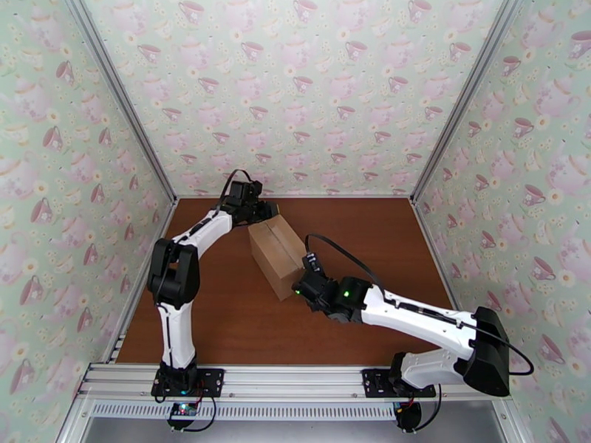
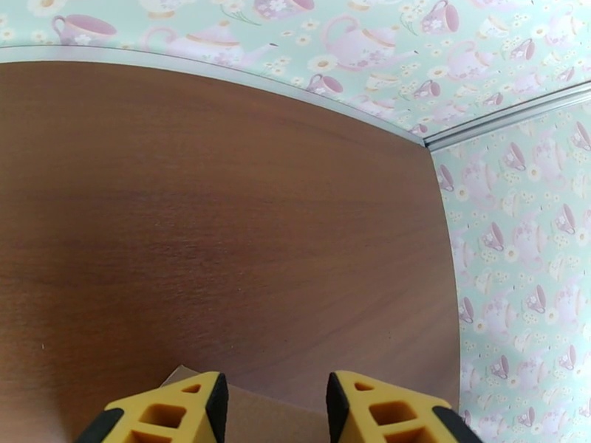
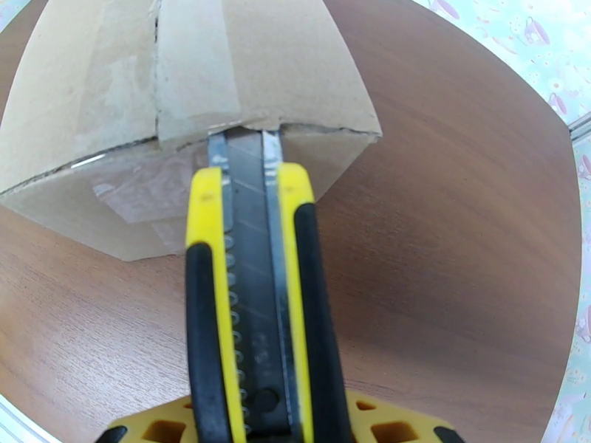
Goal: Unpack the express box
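Observation:
The express box (image 1: 277,252), a plain brown carton, lies at an angle in the middle of the table with its flaps down. My right gripper (image 1: 306,286) is shut on a yellow and black utility knife (image 3: 251,289). The knife's blade tip touches the box's (image 3: 221,60) near top edge, where the flap seam and clear tape meet the end face. My left gripper (image 1: 262,212) sits at the box's far end. Its yellow fingers (image 2: 210,407) stand apart over a corner of cardboard (image 2: 273,419), open and gripping nothing that I can see.
The brown wooden table (image 1: 369,238) is closed in on three sides by teacup-patterned walls (image 1: 310,90). Bare tabletop (image 2: 221,215) stretches beyond the left gripper to the back wall. An aluminium rail (image 1: 281,378) carries both arm bases at the near edge.

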### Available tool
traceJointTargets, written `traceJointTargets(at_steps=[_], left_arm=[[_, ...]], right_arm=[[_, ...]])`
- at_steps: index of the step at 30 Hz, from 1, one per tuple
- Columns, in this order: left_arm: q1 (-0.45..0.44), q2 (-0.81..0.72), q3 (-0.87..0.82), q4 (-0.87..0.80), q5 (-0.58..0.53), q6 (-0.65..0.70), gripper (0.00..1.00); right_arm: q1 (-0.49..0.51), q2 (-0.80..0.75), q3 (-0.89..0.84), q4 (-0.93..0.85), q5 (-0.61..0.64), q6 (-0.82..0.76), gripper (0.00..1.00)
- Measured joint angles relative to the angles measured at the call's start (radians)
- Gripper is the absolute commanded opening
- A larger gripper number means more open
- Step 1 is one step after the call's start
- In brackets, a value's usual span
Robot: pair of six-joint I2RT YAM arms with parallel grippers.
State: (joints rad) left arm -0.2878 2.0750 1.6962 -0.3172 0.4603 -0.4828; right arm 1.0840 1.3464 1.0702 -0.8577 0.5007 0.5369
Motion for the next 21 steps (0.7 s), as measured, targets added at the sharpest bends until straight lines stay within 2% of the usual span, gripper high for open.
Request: traceJointTargets(at_steps=[7, 12, 16, 21], left_arm=[[0.004, 0.05, 0.084, -0.043, 0.003, 0.005, 0.42], [0.027, 0.095, 0.19, -0.106, 0.005, 0.003, 0.47], [0.066, 0.094, 0.252, -0.128, 0.004, 0.001, 0.49], [0.109, 0.045, 0.234, -0.143, -0.013, -0.005, 0.48]], right_arm=[[-0.001, 0.003, -0.003, 0.023, -0.011, -0.001, 0.0], [-0.002, 0.003, -0.009, 0.034, -0.012, 0.008, 0.0], [-0.002, 0.002, -0.016, 0.044, -0.012, 0.025, 0.0], [-0.002, 0.002, -0.017, 0.045, -0.013, 0.035, 0.0]])
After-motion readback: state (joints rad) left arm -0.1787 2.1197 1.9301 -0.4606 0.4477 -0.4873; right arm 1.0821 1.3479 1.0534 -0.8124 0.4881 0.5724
